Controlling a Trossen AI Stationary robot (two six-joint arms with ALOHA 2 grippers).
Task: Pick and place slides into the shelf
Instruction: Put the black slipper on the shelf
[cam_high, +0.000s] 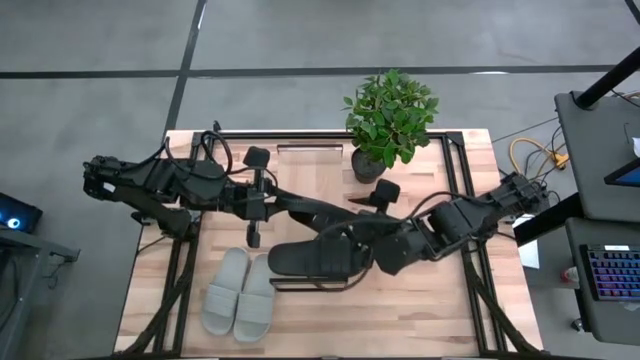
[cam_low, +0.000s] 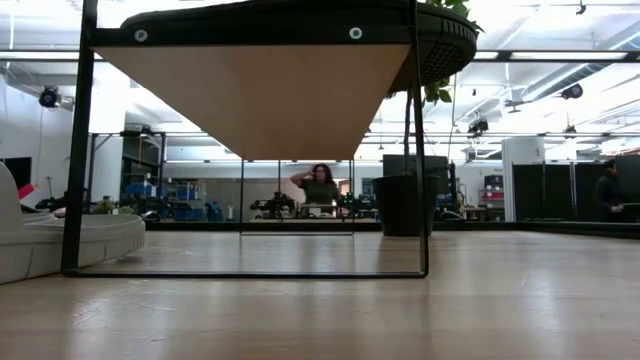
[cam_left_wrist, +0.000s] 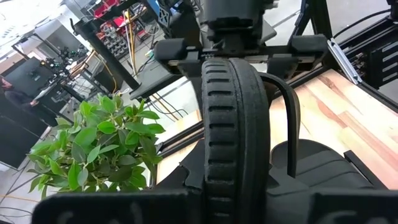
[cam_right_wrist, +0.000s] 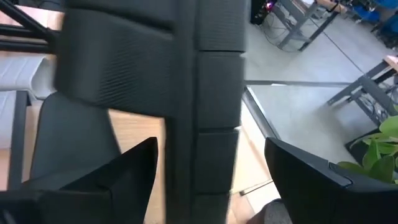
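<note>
One black slide (cam_high: 320, 212) stands on edge in the air between my two grippers; its ribbed sole edge (cam_left_wrist: 236, 124) fills the left wrist view. My left gripper (cam_high: 283, 203) is shut on its near end. My right gripper (cam_high: 373, 240) is open, with its fingers on either side of the far end (cam_right_wrist: 208, 93). A second black slide (cam_high: 310, 258) lies flat on the shelf's plank top (cam_low: 260, 100), sole down, and its rim (cam_low: 450, 40) shows in the low view. The pale grey pair (cam_high: 240, 295) lies side by side on the tabletop near the front. My left gripper pinches the black slide's end between its two fingers, right beside the ribbed sole edge (cam_left_wrist: 236, 193). The fingers come level from the table's left and lie along the slide. The slide is lifted clear and stands on edge, its strap (cam_left_wrist: 292, 124) bulging toward the second slide.
A potted plant (cam_high: 388, 125) stands at the table's far edge, close behind both grippers. Dark metal rails (cam_high: 462, 200) run along the table's right and left sides. A pale slide (cam_low: 60, 240) sits left of the shelf leg (cam_low: 75, 150) in the low view. People stand far back in the room.
</note>
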